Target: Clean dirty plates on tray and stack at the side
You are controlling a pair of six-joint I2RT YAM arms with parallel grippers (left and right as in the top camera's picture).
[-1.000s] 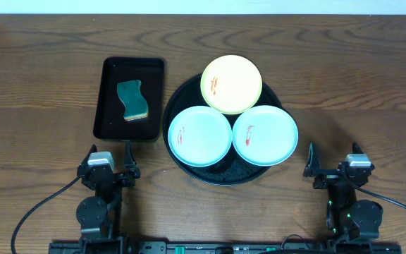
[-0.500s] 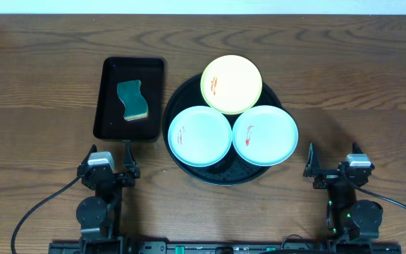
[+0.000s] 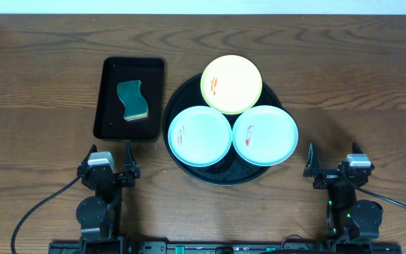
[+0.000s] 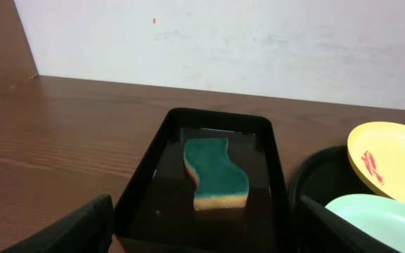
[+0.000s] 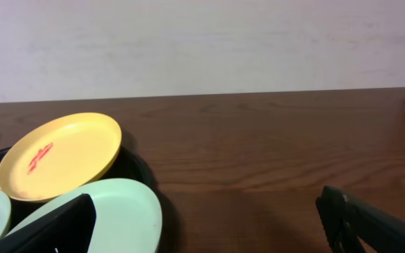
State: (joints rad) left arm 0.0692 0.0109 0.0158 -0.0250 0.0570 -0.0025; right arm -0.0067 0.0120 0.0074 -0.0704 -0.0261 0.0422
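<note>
The round black tray (image 3: 189,169) holds three plates. The yellow plate (image 3: 231,84) is at the back, with a red smear. Two mint-blue plates, left (image 3: 200,135) and right (image 3: 265,135), are in front, each smeared red. My left gripper (image 3: 110,168) is open and empty near the front left edge, in front of the rectangular tray. My right gripper (image 3: 332,168) is open and empty at the front right, right of the round tray. The left wrist view shows the yellow plate (image 4: 392,154). The right wrist view shows the yellow plate (image 5: 58,154) and a mint-blue plate (image 5: 118,214).
A rectangular black tray (image 3: 111,123) left of the round tray holds a teal wavy sponge (image 3: 132,100), which also shows in the left wrist view (image 4: 215,172). Bare wooden table (image 3: 358,85) lies to the right of the round tray.
</note>
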